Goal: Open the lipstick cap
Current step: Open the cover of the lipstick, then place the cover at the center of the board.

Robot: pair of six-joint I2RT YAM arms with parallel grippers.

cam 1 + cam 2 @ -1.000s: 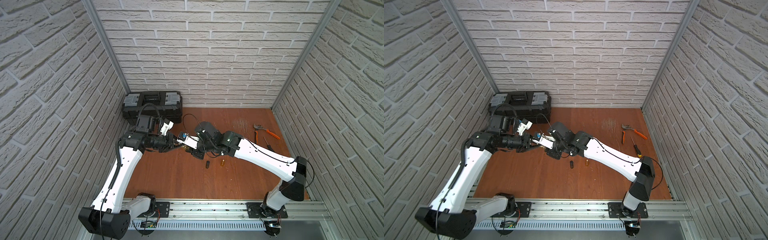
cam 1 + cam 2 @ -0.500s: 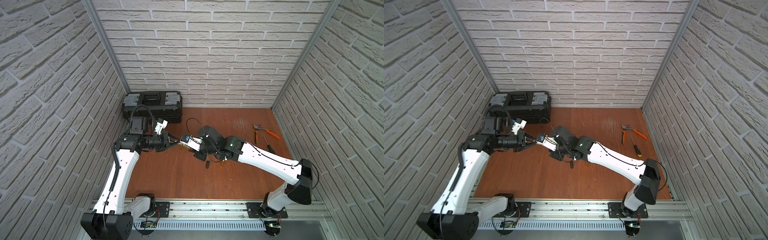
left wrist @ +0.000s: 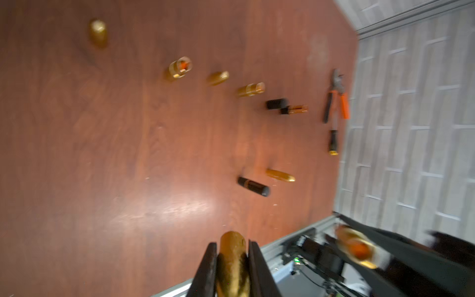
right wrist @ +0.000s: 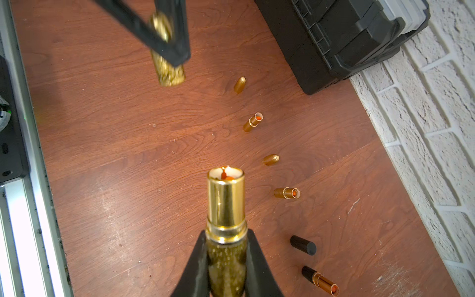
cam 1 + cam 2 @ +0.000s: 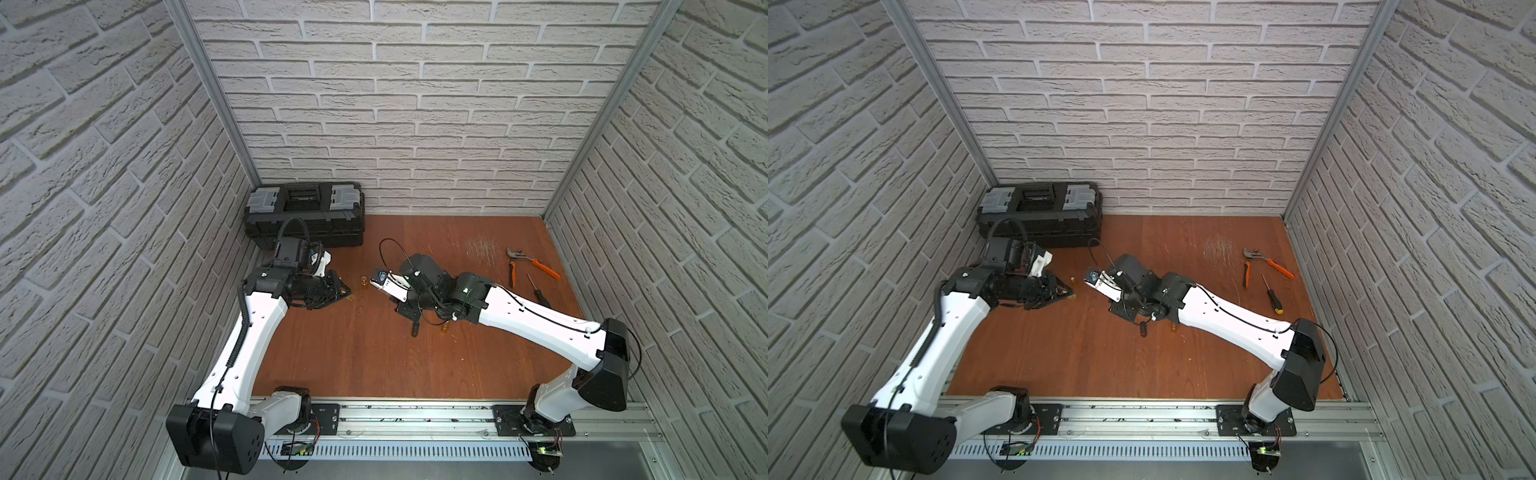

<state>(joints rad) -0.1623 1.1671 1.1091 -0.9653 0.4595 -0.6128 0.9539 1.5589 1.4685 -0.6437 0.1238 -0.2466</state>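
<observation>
The lipstick is in two parts. My right gripper (image 4: 226, 235) is shut on the glittery gold lipstick body (image 4: 226, 200), whose shiny tube stands bare with orange stick inside. My left gripper (image 3: 231, 245) is shut on the gold lipstick cap (image 3: 232, 259). In the right wrist view the cap (image 4: 168, 69) hangs clear of the body, a gap of table between them. In a top view the left gripper (image 5: 345, 291) sits left of the right arm's wrist camera (image 5: 386, 284), which hides the right fingers.
Several opened lipsticks and loose caps lie in a row on the wooden table (image 4: 128, 144). A closed black lipstick (image 3: 254, 186) and a gold one (image 3: 280, 175) lie nearer the rail. Black toolbox (image 5: 305, 216) at back left; pliers (image 5: 525, 266) and screwdriver (image 5: 539, 291) at right.
The two grippers met at mid-table a second ago. The left arm has since drawn back leftward with the cap, leaving the body in the right gripper.
</observation>
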